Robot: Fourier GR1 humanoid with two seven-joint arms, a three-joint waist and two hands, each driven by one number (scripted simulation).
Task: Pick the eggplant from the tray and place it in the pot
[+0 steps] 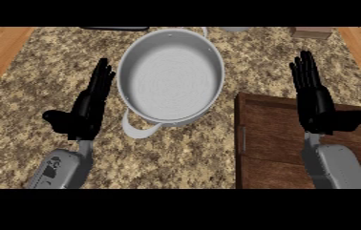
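Note:
A grey metal pot [171, 76] stands at the middle of the speckled counter, with nothing inside it and a handle toward the front. A dark brown wooden tray [271, 138] lies at the lower right. No eggplant shows on the tray; my right forearm covers part of it. My left hand [88, 107] is open with straight fingers, just left of the pot. My right hand [315, 100] is open too, fingers pointing away, above the tray's far right part.
A dark flat object [116, 28] lies at the counter's far edge on the left. A pale round thing [236, 29] and a small tan block [312, 32] sit at the far right. Wooden strips border the counter on both sides.

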